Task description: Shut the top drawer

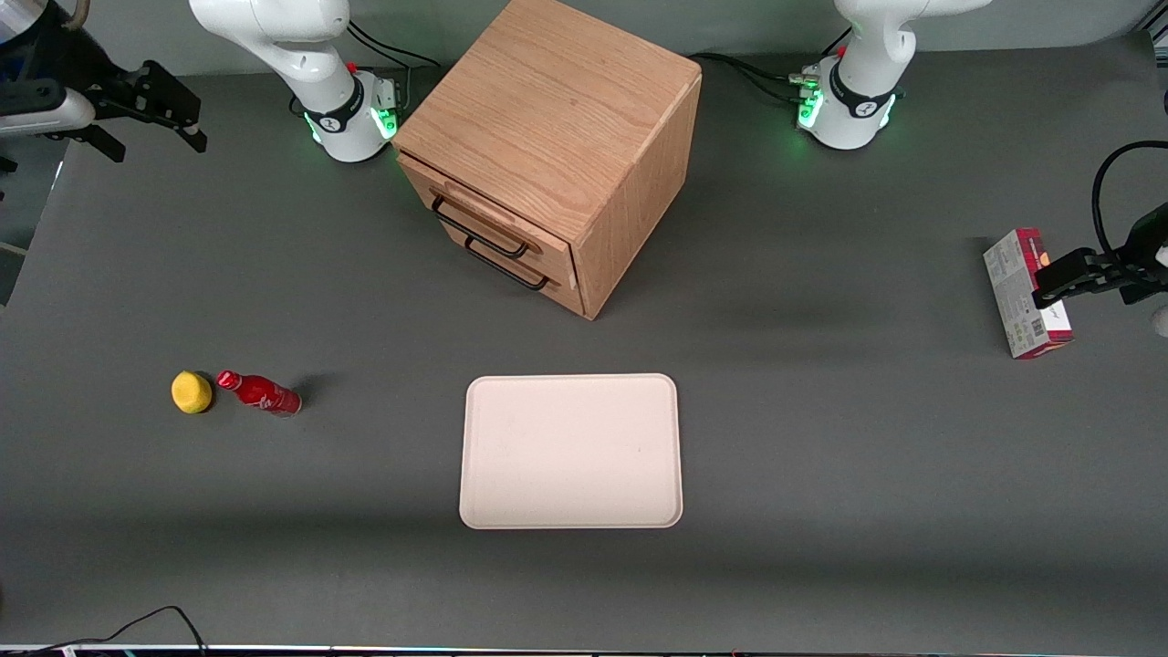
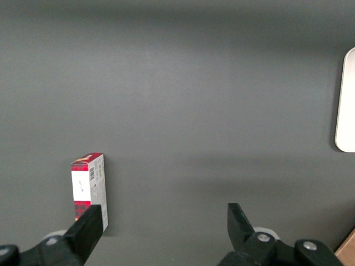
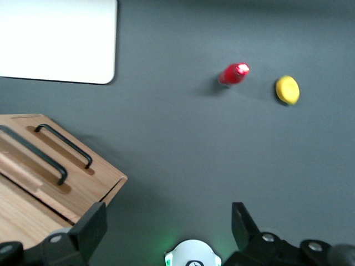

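Nearest the front camera, a cream rectangular tray lies flat on the grey table. Toward the working arm's end of the table, a yellow lemon-like object and a red bottle sit just beside each other, the bottle standing upright in the right wrist view.

Farther from the camera than the tray stands the wooden cabinet, turned at an angle to the table edge. The top drawer is the upper light-oak front, shallow, with a black wire bar handle. Its front stands slightly proud of the cabinet face; none of the drawer's inside shows. The lower drawer front carries a similar black handle.

The gripper hangs above the table at the working arm's end, well apart from the top drawer and farther from the camera than the lemon-like object. Its fingers are spread wide with nothing between them.

A red-and-white carton lies toward the parked arm's end.
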Controlling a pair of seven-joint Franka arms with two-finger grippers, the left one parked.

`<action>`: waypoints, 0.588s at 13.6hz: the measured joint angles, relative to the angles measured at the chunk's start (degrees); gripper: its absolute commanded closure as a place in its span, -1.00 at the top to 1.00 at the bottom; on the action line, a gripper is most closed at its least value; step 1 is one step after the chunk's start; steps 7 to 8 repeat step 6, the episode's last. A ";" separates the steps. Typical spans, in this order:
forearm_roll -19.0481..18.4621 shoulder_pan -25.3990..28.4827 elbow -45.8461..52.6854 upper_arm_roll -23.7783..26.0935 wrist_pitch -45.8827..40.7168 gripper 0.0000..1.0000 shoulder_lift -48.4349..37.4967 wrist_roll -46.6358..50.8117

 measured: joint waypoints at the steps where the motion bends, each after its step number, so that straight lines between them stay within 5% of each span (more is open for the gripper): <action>1: -1.19 -0.01 -0.70 -0.69 0.29 1.00 -0.25 0.01; 8: -2.08 -0.03 0.21 -1.47 0.49 1.00 0.52 0.94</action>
